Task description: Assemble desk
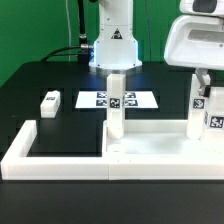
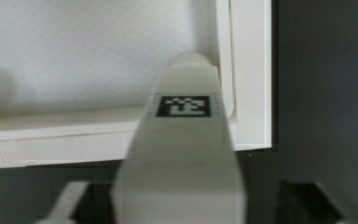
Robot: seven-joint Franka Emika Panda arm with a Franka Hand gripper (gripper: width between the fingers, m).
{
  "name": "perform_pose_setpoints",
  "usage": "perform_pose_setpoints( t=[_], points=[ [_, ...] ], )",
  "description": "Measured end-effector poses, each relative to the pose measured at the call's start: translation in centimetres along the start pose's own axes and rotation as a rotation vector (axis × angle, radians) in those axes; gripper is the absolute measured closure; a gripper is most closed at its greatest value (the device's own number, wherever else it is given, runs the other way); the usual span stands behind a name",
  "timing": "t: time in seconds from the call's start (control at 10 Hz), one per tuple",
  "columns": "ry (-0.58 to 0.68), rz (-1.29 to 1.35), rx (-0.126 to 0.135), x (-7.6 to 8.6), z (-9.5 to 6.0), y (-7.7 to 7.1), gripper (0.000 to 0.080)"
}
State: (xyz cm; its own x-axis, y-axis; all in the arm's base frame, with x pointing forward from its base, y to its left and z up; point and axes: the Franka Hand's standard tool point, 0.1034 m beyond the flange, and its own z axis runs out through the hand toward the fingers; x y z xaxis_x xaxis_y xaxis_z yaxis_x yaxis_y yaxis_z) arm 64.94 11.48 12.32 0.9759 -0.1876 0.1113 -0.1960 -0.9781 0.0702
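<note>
Border frame [image 1: 60, 165] holds tabletop [image 1: 150, 135]; claw [image 1: 115, 80] straddles upright leg [image 1: 115, 112].

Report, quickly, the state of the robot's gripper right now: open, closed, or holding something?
Gripper: straddles the upright tagged leg; whether the jaws grip it cannot be told.

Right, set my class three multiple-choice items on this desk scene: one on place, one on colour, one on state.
1. The loose leg lies: A on the marker board; B on the table, toward the exterior view's left; C on the tabletop.
2. The table is: A black; B white; C red.
3. The leg under the gripper, gripper: A lies flat; B stands upright; C hangs midair.
Key: 1 B, it lies alone on bare table; 2 A, dark surface; 3 B, its long side is vertical.
</note>
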Motion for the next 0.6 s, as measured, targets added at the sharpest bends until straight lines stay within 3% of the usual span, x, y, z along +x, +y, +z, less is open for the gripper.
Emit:
perform_pose_setpoints(
  t=[0.1,0.6],
  points=[
    [0.000,0.113,0.000,0.01,-0.01,-0.01,0.0512],
    [0.007,0.555,-0.001,0.05,0.16,0.26,0.0511]
  ],
)
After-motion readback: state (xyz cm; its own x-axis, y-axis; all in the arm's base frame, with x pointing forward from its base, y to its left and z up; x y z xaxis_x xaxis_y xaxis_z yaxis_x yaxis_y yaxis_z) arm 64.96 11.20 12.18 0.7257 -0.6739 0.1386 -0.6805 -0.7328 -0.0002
